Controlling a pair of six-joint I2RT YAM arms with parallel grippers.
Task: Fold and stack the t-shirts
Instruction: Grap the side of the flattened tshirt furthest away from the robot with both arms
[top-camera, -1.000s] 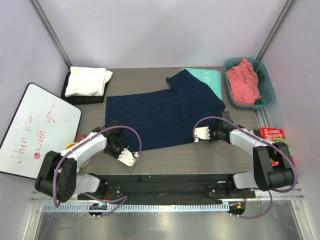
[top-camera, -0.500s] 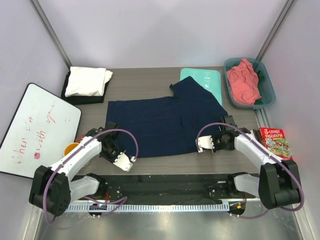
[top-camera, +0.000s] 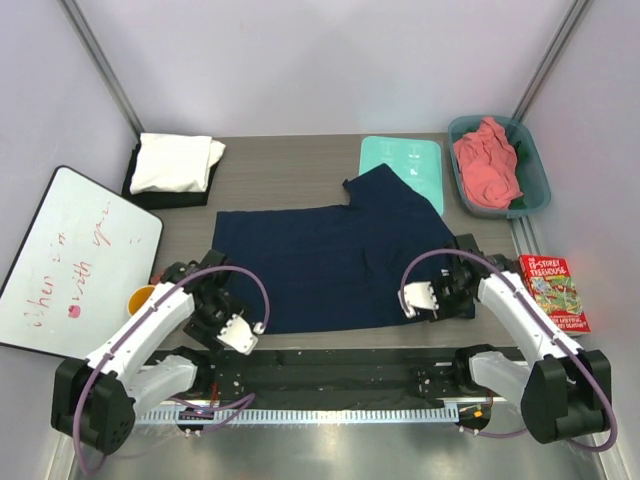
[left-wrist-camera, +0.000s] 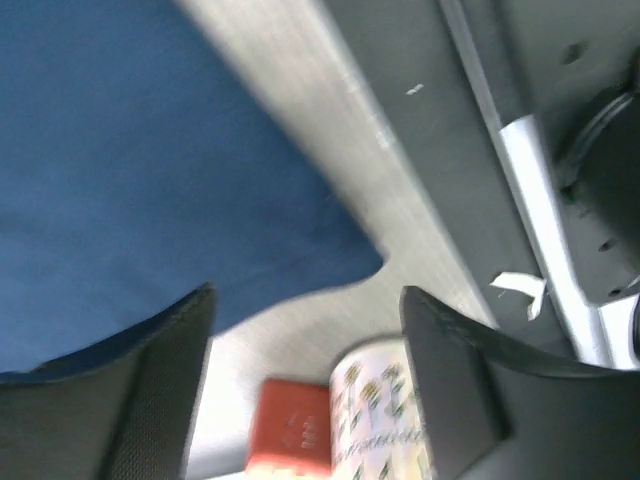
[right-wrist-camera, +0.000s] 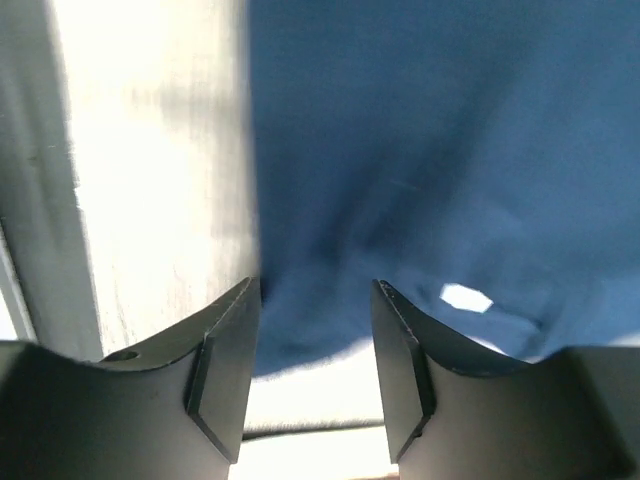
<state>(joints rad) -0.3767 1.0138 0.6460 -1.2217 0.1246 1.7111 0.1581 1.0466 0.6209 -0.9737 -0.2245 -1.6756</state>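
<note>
The dark navy t-shirt (top-camera: 320, 265) lies spread flat across the middle of the table, one sleeve reaching onto the mint-green board (top-camera: 405, 158). My left gripper (top-camera: 210, 305) hovers just off its near-left corner, open and empty; in the left wrist view the navy cloth (left-wrist-camera: 120, 170) lies beyond the left gripper (left-wrist-camera: 305, 400). My right gripper (top-camera: 447, 300) stands over the near-right hem, open, with the navy cloth (right-wrist-camera: 430, 150) under the right gripper (right-wrist-camera: 312, 380) but not pinched. A folded white t-shirt (top-camera: 175, 162) rests on a black one (top-camera: 148, 196) at the back left. A salmon t-shirt (top-camera: 487, 160) is bunched in the teal tub (top-camera: 538, 180).
A whiteboard (top-camera: 75, 260) leans at the left. An orange cup (top-camera: 142, 297) stands near the left arm. A small red block (left-wrist-camera: 290, 430) and a patterned cup (left-wrist-camera: 385, 410) show between the left fingers. A book (top-camera: 550, 290) lies at the right edge. The arm bases' black rail (top-camera: 320, 360) runs along the near edge.
Both grippers dragged the navy t-shirt toward the near edge, flattening it, then opened and let go of its corners. The shirt now covers less of the mint board.
</note>
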